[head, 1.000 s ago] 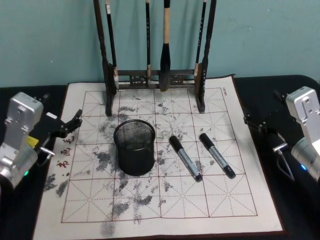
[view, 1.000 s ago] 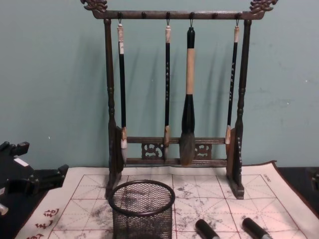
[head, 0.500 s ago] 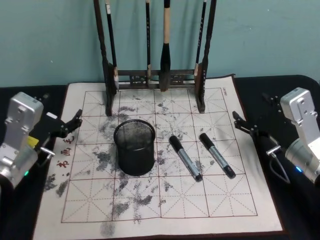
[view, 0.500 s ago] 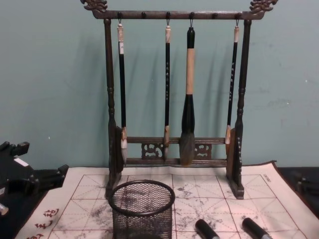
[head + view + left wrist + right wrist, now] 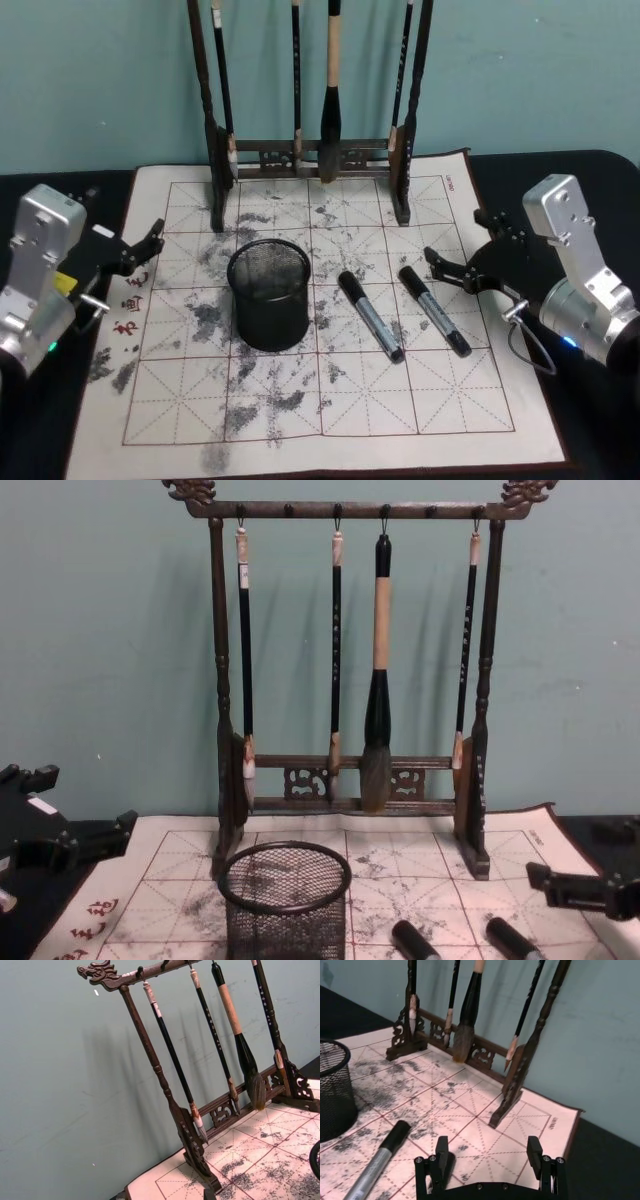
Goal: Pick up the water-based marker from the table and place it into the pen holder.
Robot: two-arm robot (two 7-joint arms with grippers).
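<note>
**R gripper** (image 5: 458, 245): hanging low over the mat (image 5: 330, 425) at its right side, near the right-hand marker (image 5: 434, 310) but not touching it. Jaws standing wide apart, holding nothing.

**L gripper** (image 5: 128, 238): sitting idle at the mat's left edge, fingers apart, empty.

**Markers, qty 2:** right-hand one & left-hand marker (image 5: 370, 315) lying flat side by side, both to the right of the pen holder (image 5: 268, 295). Can't tell which is the target.

**Pen holder:** standing upright mid-mat, looking empty.

**Brush rack** (image 5: 400, 150): standing at the back w/ brushes hanging.

**Risks (est.):**
- Round barrel prob. rolling away if one pad is landing first.
- Markers lying close together, so wide jaws may be nudging or catching the neighbour.
- Pinching near an end likely tilting the marker, then clipping the holder rim at drop-in.
- Light mesh cup tipping if bumped.
</note>
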